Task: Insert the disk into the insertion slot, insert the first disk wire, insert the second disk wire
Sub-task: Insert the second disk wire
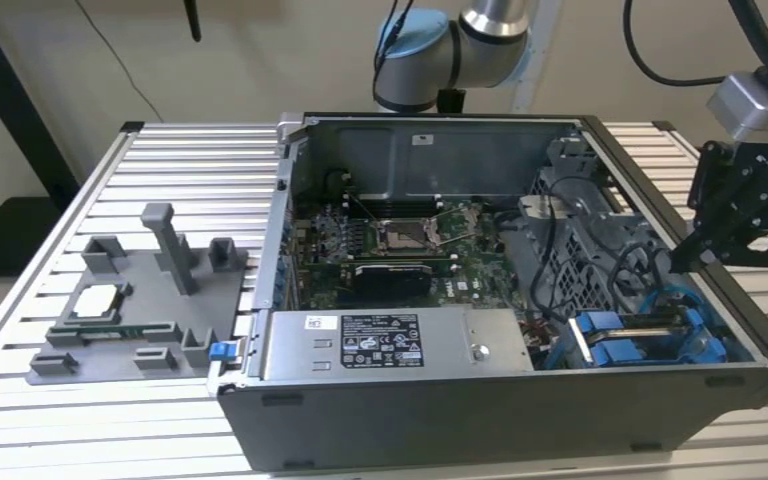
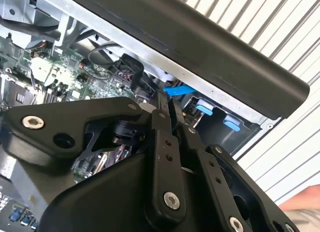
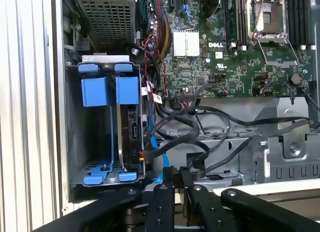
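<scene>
The black metal claw [image 3: 175, 173] is hovering at the case rim, just beside the grey metal insertion slot [image 3: 75, 142] with its blue plastic rails. Its fingers are pressing together on what seems to be the end of a flat blue wire [image 2: 180, 90]. The silver-grey disk [image 3: 132, 137], clipped in a bright blue plastic carrier, is already sitting on edge inside the slot. A bundle of black cables [image 3: 200, 127] is crossing just beside the slot, and the green motherboard [image 3: 210, 67] is lying beyond it. In my judgement the first wire is now in hand. Its plug is needing a square approach to the disk's socket and a straight, gentle push, passing clear of the black cables.
</scene>
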Motion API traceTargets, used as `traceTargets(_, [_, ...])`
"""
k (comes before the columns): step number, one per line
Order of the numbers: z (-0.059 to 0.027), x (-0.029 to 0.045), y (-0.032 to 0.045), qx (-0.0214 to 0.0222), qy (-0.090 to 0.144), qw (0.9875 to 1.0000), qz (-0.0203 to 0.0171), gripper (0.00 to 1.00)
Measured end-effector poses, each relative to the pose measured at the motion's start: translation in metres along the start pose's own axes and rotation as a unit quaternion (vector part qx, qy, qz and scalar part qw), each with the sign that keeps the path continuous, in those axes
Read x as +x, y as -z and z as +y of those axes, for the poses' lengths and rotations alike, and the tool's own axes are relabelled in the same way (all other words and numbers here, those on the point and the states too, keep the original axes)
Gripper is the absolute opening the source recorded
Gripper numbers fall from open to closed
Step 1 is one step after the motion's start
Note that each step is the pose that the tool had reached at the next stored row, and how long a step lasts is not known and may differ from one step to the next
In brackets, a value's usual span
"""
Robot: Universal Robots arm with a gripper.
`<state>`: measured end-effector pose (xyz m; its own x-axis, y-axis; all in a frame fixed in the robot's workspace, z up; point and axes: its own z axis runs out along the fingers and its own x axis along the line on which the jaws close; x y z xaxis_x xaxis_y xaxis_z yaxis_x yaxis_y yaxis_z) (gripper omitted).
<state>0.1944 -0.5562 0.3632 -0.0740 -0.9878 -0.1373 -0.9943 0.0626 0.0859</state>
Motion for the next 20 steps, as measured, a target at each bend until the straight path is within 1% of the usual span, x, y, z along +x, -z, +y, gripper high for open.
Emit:
traceTargets(11, [0.0001, 0.0000, 0.0001, 0.0000, 0.000, 1.0000, -0.0001, 0.00])
traceTargets(13, [0.0007, -0.0003, 0.0027, 0.0000, 0.000, 1.0000, -0.0001, 0.00])
traceTargets(16, [0.0024, -0.0012, 0.0090, 0.0000, 0.000, 1.0000, 0.0000, 0.00])
traceTargets(20, [0.0061, -0.0015, 0.0132, 0.0000, 0.000, 1.0000, 0.0000, 0.00])
